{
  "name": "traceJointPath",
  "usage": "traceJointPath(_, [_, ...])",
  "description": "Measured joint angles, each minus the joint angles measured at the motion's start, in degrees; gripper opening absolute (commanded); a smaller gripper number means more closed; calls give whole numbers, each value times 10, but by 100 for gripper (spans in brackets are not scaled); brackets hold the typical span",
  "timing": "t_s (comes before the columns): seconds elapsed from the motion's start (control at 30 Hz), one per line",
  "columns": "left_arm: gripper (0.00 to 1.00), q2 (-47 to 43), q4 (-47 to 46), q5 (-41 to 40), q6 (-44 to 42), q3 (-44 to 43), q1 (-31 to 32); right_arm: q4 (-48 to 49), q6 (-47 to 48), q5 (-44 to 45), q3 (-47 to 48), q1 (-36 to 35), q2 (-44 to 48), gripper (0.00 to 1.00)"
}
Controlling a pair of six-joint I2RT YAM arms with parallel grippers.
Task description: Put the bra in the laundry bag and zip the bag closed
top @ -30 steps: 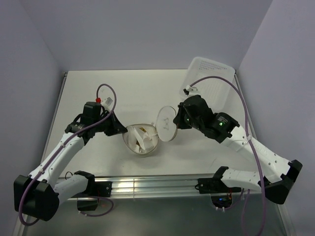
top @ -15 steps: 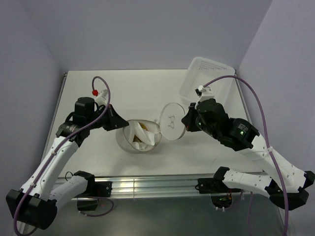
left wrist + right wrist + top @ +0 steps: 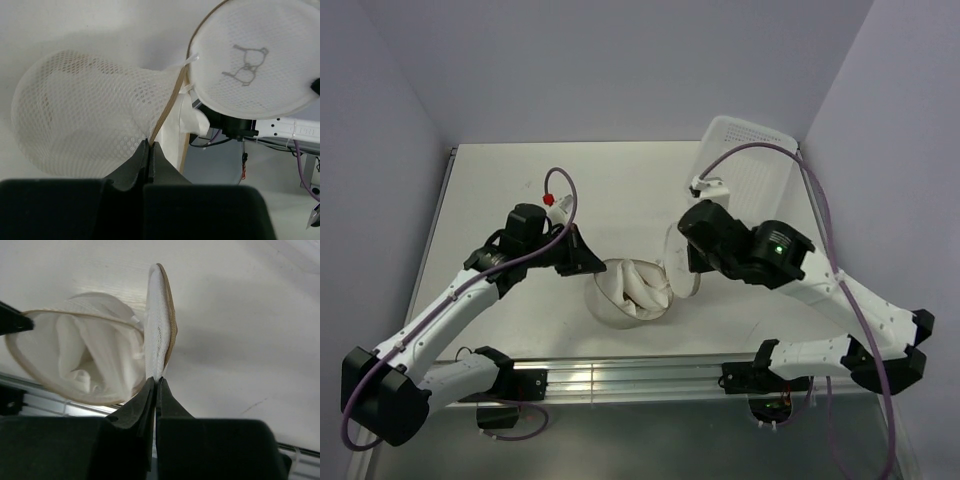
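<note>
The left gripper (image 3: pixel 149 145) is clamping the brownish rim hoop (image 3: pixel 167 107) of the round whitish mesh laundry bag (image 3: pixel 75 115). The right gripper (image 3: pixel 156 382) is pinching its circular flap (image 3: pixel 159 325), standing upright right of the mouth. The white bra (image 3: pixel 85 355) is apparently lying inside.
</note>
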State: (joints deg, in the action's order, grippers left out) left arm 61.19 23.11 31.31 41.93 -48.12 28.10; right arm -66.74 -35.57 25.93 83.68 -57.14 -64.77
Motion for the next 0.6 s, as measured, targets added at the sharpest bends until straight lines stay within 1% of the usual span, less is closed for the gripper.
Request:
traceJointPath(0.07, [0, 0, -11, -5, 8, 5, 0, -17, -4, 13, 11, -2, -34, 0])
traceJointPath(0.13, [0, 0, -23, -11, 12, 10, 0, -32, -8, 28, 41, -8, -84, 0])
traceJointPath(0.2, [0, 2, -32, -17, 14, 11, 0, -46, -9, 43, 92, -28, -143, 0])
traceJointPath(0.3, [0, 19, -57, -27, 14, 11, 0, -45, -6, 51, 178, -75, -231, 3])
traceJointPath(0.4, [0, 51, -102, -33, 22, 24, 0, -42, 0, 43, 250, -117, -310, 18])
traceJointPath(0.43, [0, 57, -113, -37, 25, 33, -1, -42, 1, 39, 274, -130, -338, 29])
traceJointPath(0.47, [0, 60, -120, -38, 28, 42, -2, -35, 1, 37, 289, -135, -359, 35])
traceJointPath(0.5, [0, 61, -126, -41, 30, 51, -3, -25, 2, 33, 296, -147, -375, 40])
traceJointPath(0.53, [0, 60, -130, -41, 30, 59, -8, -18, 3, 28, 294, -153, -381, 52])
traceJointPath(0.6, [0, 54, -137, -40, 30, 71, -21, 0, 5, 13, 269, -162, -375, 66])
